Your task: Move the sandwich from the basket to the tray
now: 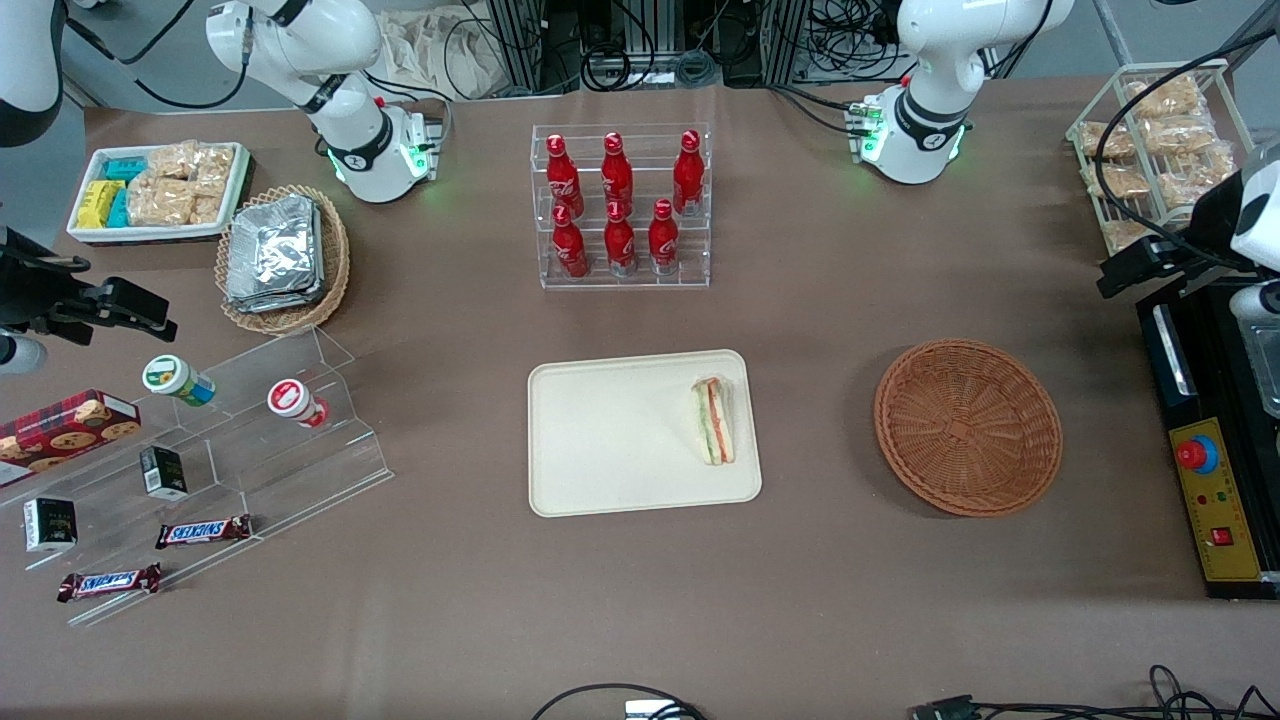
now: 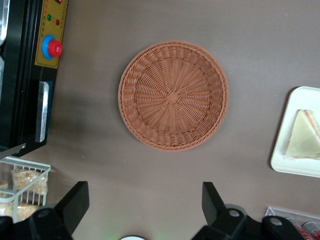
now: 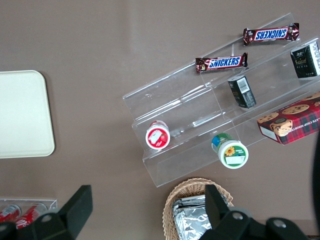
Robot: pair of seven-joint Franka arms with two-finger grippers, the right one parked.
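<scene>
The sandwich stands on its edge on the tray, tucked against the rim at the tray's 3 o'clock side as the front view shows it, the end toward the working arm. Its long axis runs from 12 to 6 o'clock in that view, along the tray's short edge. The striped cut face with its orange-red and green layers lies along that axis, and the white bread face is turned toward the tray's middle. The wedge sits just inside the low rim and close to the corner at 1 o'clock. The rest of the tray surface, from the sandwich toward the parked arm's end, is bare cream.

The basket stands on the table near the tray, toward the working arm's end, with a strip of bare brown table between the two. Nothing lies in it; its woven floor shows whole in the left wrist view. A black control box sits near the basket at the table's edge, also with a gap. Nearer the front camera than tray and basket the table is open.

The gripper hangs above the table just outside the basket's rim, its fingers spread wide apart and holding nothing.
</scene>
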